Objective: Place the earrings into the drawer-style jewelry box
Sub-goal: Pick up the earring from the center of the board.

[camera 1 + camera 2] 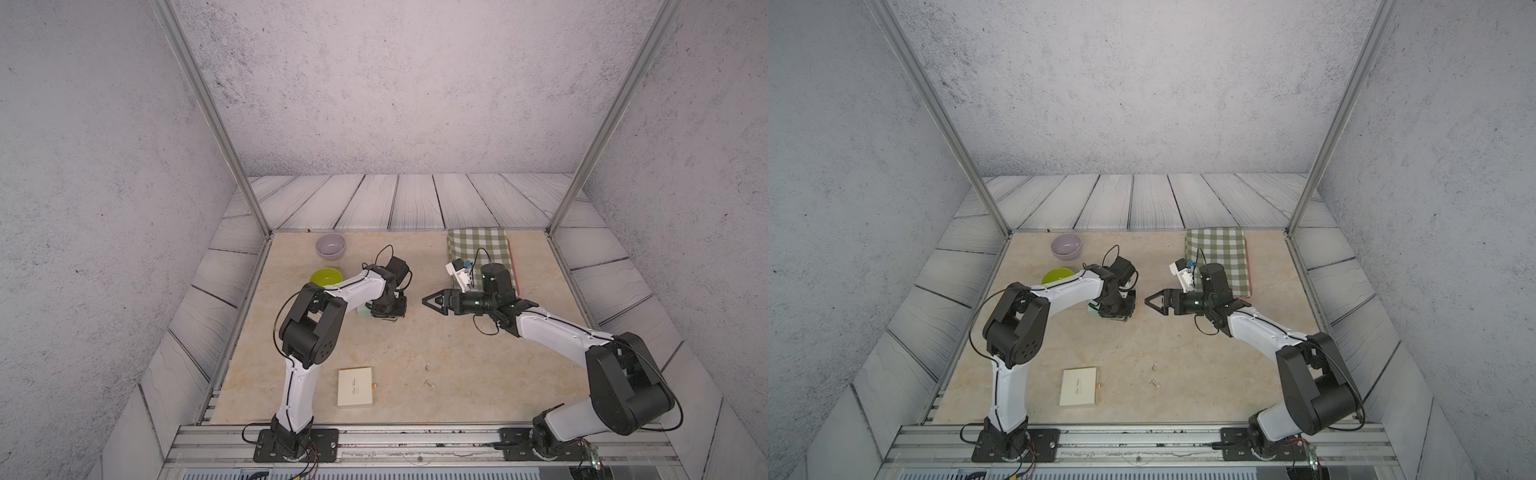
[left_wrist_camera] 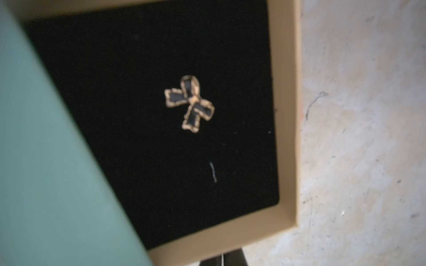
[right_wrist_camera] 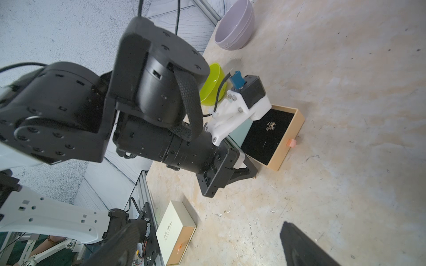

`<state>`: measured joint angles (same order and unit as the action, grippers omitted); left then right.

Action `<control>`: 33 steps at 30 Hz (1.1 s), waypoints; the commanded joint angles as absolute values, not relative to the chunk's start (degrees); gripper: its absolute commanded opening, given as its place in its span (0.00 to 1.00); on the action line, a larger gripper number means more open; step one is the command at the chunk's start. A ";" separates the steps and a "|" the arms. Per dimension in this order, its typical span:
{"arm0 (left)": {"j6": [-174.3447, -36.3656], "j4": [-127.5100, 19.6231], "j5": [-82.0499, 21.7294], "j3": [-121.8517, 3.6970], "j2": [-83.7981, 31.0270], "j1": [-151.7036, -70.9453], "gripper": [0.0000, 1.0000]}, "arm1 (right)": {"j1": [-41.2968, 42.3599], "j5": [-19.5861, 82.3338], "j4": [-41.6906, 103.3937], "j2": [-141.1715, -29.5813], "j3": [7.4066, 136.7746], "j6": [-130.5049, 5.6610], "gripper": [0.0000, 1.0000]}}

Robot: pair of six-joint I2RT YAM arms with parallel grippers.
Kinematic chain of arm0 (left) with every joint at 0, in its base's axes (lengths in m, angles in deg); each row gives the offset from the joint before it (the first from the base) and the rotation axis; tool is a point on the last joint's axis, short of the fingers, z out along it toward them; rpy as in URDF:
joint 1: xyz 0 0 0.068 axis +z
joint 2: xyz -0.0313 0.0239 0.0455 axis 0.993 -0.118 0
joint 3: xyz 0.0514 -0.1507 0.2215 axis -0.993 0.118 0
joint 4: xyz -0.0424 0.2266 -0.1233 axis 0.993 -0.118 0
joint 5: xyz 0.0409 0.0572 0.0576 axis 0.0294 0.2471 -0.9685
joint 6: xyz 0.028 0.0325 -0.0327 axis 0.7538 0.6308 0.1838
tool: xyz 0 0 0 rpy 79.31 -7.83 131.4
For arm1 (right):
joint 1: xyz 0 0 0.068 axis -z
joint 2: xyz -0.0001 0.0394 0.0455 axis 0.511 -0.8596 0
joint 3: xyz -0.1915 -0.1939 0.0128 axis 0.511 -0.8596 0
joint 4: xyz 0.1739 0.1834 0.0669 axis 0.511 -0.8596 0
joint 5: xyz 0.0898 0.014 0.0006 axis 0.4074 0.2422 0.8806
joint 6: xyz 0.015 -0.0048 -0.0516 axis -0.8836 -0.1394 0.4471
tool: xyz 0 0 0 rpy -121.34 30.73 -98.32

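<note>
Centre of both top views: teal-sleeved drawer box (image 3: 239, 131), tray (image 3: 285, 138) pulled out, one bow-shaped earring (image 2: 189, 103) on its black lining. Left gripper (image 3: 239, 170): jaws together, empty as far as visible, beside the tray. Right gripper (image 1: 432, 302): jaws spread, empty, level with the box. Lower centre: two loose earrings (image 1: 429, 376) lie below the right gripper, likely the nearer arm.

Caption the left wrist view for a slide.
Bow-shaped gold-edged earring lying on the black lining of the open tan drawer, teal sleeve alongside.
</note>
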<state>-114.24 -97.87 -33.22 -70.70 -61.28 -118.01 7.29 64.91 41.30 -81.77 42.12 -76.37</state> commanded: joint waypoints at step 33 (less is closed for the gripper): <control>-149.67 -48.72 22.45 -53.97 -35.47 -105.47 0.00 | 7.79 62.88 103.42 -79.20 27.80 -73.18 0.74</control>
